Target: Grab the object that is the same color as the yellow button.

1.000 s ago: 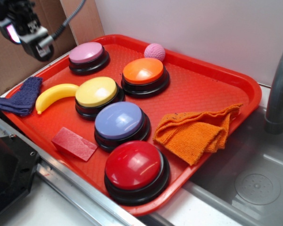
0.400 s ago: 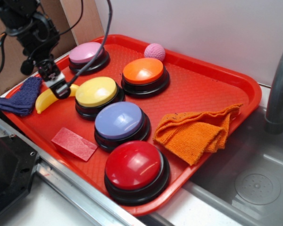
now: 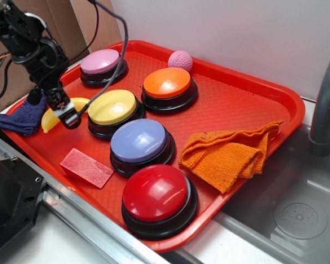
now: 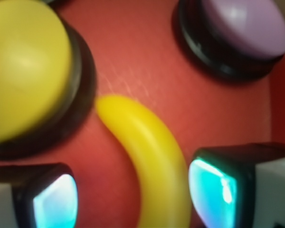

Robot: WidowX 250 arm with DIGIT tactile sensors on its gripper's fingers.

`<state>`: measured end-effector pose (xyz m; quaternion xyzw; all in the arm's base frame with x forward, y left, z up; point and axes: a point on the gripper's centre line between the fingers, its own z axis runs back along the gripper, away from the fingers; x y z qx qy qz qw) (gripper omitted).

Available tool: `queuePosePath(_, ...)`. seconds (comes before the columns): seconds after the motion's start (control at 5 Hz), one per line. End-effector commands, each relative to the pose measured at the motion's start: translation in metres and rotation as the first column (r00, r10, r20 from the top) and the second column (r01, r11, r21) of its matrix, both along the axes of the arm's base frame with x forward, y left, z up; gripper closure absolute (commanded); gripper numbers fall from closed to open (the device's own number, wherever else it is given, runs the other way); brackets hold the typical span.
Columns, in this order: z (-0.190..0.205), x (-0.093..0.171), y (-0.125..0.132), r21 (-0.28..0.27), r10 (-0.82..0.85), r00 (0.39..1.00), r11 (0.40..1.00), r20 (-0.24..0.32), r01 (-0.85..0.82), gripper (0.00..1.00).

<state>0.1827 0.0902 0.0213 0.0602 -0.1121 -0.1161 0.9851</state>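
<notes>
— Fingers (image 4: 133,194)?
— Spread wide, one either side of the banana (image 4: 152,161), gripping nothing.
— The banana?
— Glossy yellow, curved, lying on the red tray (image 3: 231,99) just beside the yellow button (image 3: 112,107).

- A red plastic tray (image 3: 231,104) sits beside a metal sink (image 3: 297,203).
- On the tray: five dome buttons, namely pink (image 3: 100,61), orange (image 3: 167,83), yellow (image 3: 112,106), lavender (image 3: 138,140) and red (image 3: 156,193).
- Also a yellow banana (image 3: 49,119), a pink ball (image 3: 180,60), a red block (image 3: 86,168), an orange cloth (image 3: 231,154) and a blue cloth (image 3: 19,118) overhanging the tray's left rim.
</notes>
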Motion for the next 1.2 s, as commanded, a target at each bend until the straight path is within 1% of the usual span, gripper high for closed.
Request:
queuePosePath(0.0, -0.007, 0.011, 0.013, 0.035, 0.026, 1.000, 0.999, -0.005, -0.026, 0.00)
queuePosePath(0.2, -0.009, 0.010, 0.014, 0.030, 0.015, 1.000, 0.999, 0.004, -0.015, 1.00)
queuePosePath(0.4, -0.004, 0.009, 0.017, 0.014, 0.036, 0.999, 0.999, 0.006, -0.036, 1.00)
queuePosePath(0.6, 0.008, 0.012, 0.014, 0.043, 0.085, 0.996, 0.996, -0.032, -0.083, 1.00)
queuePosePath(0.8, 0.038, 0.014, -0.005, 0.022, 0.195, 0.980, 0.981, -0.046, -0.195, 1.00)
queuePosePath(1.0, 0.063, 0.020, -0.025, 0.029, 0.323, 0.945, 0.946, -0.048, -0.322, 1.00)
